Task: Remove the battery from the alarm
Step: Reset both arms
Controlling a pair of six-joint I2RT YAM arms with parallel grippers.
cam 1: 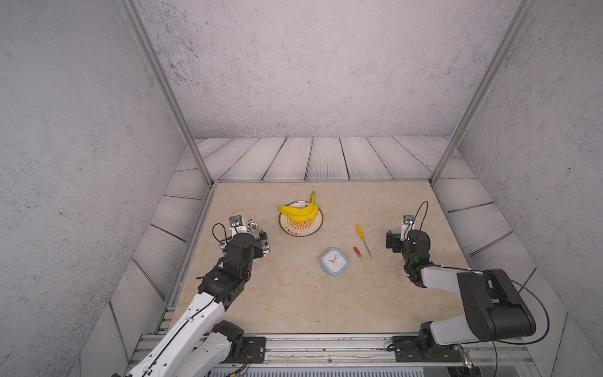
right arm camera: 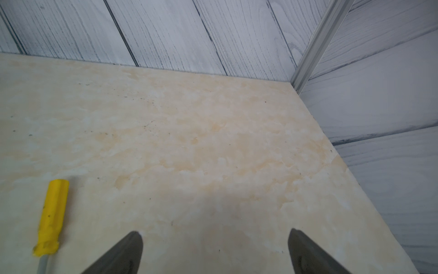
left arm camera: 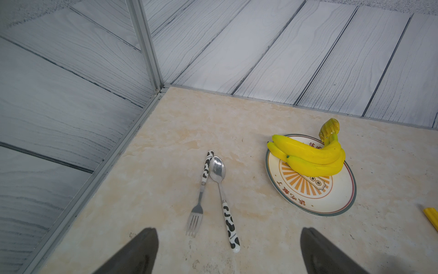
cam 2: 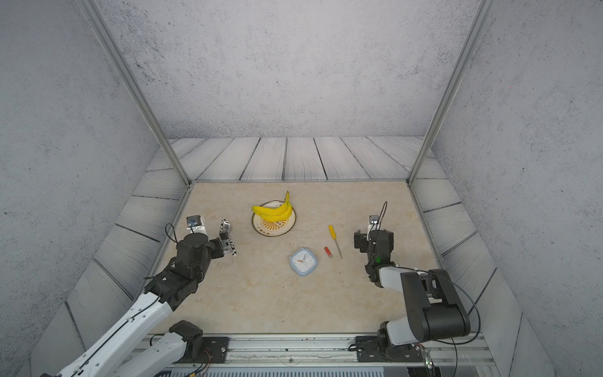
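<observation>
Battery (cam 1: 357, 252) lies flat, axis seemingly parallel to screwdriver (cam 1: 363, 241).

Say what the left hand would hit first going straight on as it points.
Probably the spoon, whose patterned handle end lies nearest the left hand, with the fork beside it; depth is unclear.

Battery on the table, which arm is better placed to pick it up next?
Right, probably. The battery lies between the alarm and the screwdriver, nearer the right gripper, which is open. The left gripper, also open, sits on the alarm's far side.
</observation>
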